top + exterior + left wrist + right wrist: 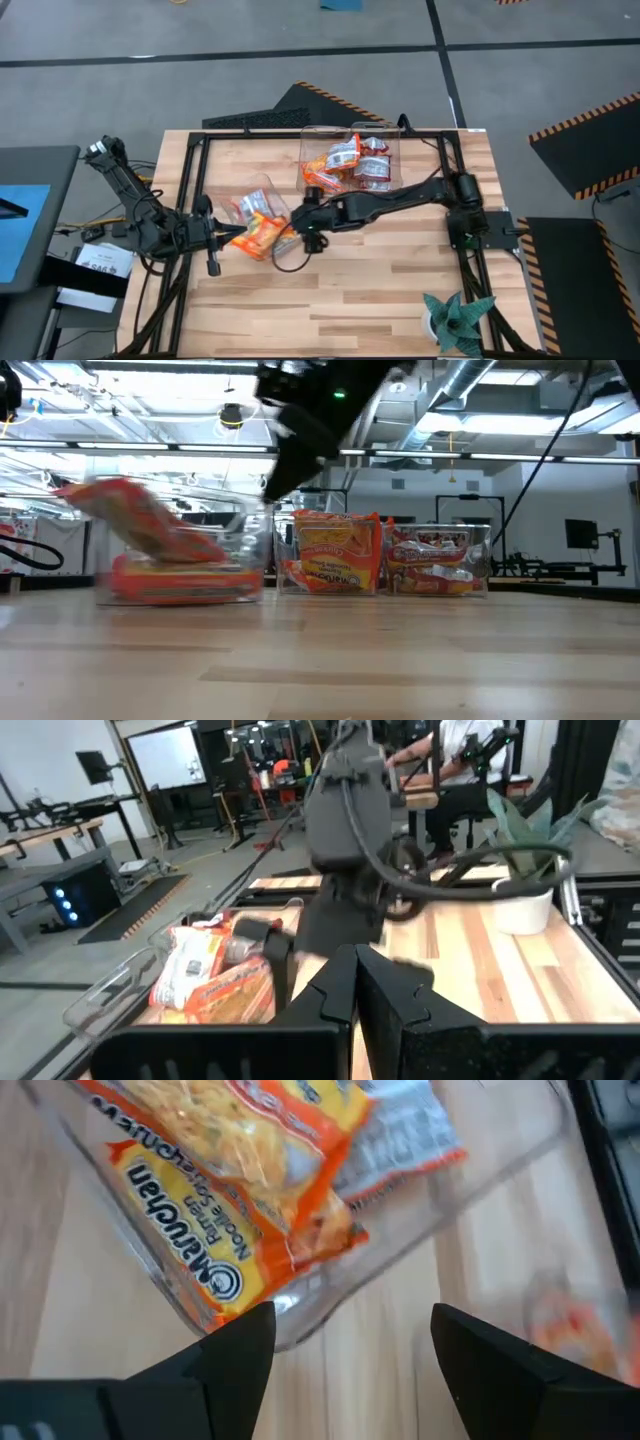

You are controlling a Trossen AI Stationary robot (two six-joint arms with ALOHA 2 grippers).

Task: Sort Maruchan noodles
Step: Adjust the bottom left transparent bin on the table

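A clear bin (268,186) at the table's middle left holds Maruchan noodles: orange packets (200,1250) and a white-silver one (405,1140). One orange packet (262,236) lies tilted over this bin's near rim; in the low view it (140,520) shows blurred, slanting above the bin. My right gripper (303,226) hangs open just right of this bin, slanting down over its corner (350,1345), with nothing between its fingers. My left gripper (355,1005) is shut and level at the bin's left end (213,240).
At the far middle, clear bins hold upright orange packets (330,555) and white-red packets (440,560). A teal spiky plant (458,318) stands at the near right corner. A black frame (190,180) rims the table. Bare wood lies along the near side.
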